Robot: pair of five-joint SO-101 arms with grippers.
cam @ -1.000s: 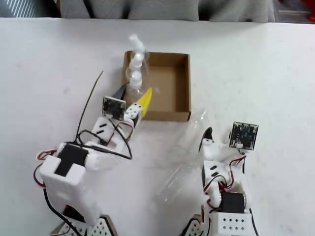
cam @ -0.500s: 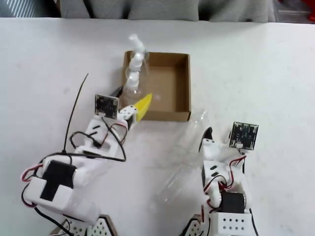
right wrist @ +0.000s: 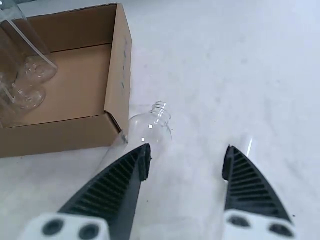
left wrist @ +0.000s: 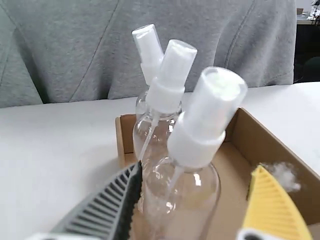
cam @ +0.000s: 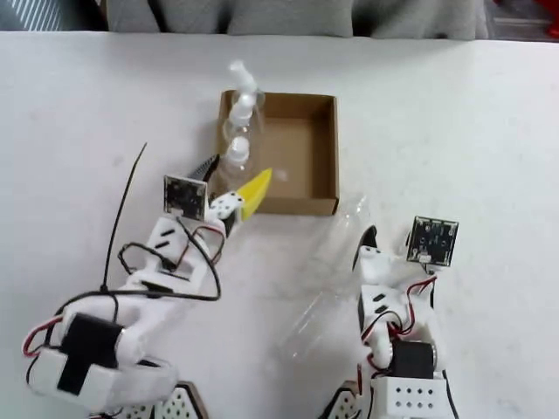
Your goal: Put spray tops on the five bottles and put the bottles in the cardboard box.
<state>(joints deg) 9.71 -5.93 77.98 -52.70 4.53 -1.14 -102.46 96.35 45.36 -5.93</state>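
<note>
Plainly, left fingers [left wrist: 272,205] stand apart, the nearest spray-topped bottle [left wrist: 185,195] between them in the cardboard box [left wrist: 270,145].

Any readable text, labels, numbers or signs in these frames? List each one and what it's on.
None can be read.
Cardboard box: faint dark marks on its outer side wall, too blurred to read.
Capped bottles and spray tops: plain, no labels.
Uncapped bottle lying beside the box: no label.
Wrist camera boards: any print is too small to read.
</note>
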